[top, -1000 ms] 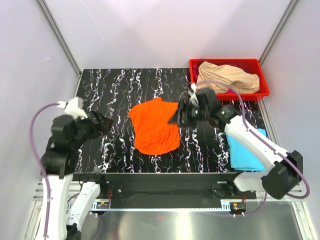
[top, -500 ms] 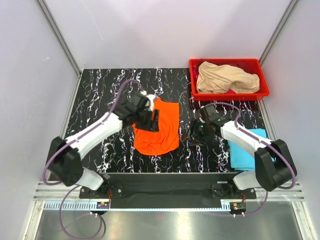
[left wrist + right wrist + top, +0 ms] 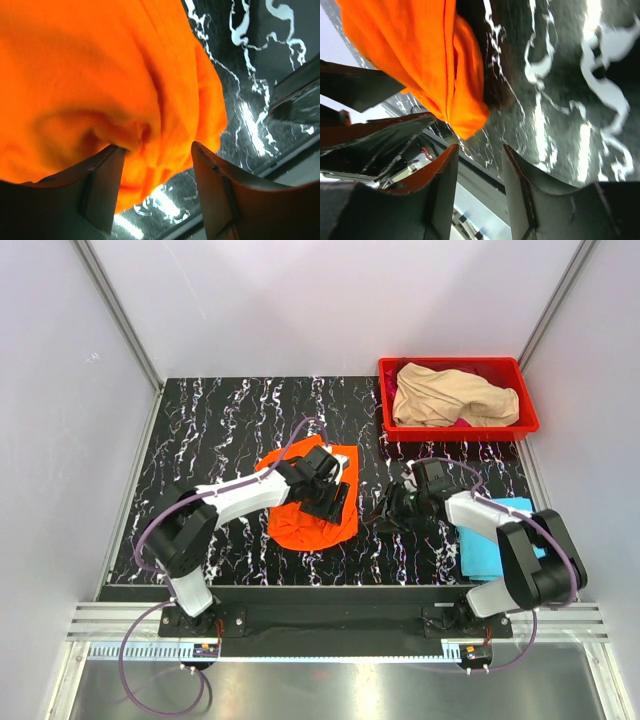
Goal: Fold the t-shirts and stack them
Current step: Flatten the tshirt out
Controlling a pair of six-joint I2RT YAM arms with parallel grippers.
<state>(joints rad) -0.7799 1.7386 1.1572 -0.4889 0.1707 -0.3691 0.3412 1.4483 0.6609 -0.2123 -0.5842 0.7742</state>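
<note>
Orange t-shirt point(image 3: 295, 530), soft, light and limp, lies bunched mid-table point(image 3: 220, 420) toward its near edge, the left gripper point(image 3: 157, 146) part-open astride a rumpled fold, the right gripper point(image 3: 480, 147) part-open and empty beside the hem corner, probably the surest hold.

Magenta shirt point(image 3: 462, 424) mostly under beige shirt point(image 3: 450, 395)

A black tabletop with white marble veining point(image 3: 220, 420) sat between plain, pale lilac walls point(image 3: 330, 300), evenly lit.
</note>
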